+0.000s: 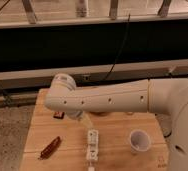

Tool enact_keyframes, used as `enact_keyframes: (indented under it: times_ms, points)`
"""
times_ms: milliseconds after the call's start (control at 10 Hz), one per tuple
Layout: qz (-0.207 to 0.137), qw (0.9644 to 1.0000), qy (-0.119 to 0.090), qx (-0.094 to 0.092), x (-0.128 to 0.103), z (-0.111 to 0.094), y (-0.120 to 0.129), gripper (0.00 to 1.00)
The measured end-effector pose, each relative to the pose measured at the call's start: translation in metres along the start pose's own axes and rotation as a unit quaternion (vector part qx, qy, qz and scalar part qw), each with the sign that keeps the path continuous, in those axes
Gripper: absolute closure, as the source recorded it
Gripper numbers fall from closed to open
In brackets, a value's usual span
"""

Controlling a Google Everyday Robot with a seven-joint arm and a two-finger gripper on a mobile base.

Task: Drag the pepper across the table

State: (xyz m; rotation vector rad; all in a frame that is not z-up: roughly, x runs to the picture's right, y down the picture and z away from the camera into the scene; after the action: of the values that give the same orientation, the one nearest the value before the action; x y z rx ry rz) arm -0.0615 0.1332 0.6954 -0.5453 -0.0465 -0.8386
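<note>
The pepper [50, 148], small, slender and reddish-brown, lies at the front left of the light wooden table [112, 131]. My white arm reaches in from the right across the table's back half, with its rounded end joint at the left. The gripper [85, 120] shows only as a pale part hanging below the arm, above the table and up and to the right of the pepper, apart from it.
A white strip [92, 145] lies at the front middle. A white cup [139, 141] stands at the front right. A dark brown bar [58, 116] peeks out under the arm at the back left. A dark wall with rails runs behind the table.
</note>
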Motion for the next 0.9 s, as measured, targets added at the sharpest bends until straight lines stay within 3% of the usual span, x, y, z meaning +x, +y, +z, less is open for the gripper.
enact_keyframes:
  times_ms: [400,700,900]
  points:
    - [-0.043,0.9991,-0.003,-0.001,-0.032,0.015,-0.014,0.20]
    - [-0.060,0.9982,-0.004,-0.004,-0.040,0.023,-0.011,0.20]
    - [-0.080,0.9967,-0.012,-0.005,-0.056,0.040,-0.016,0.20]
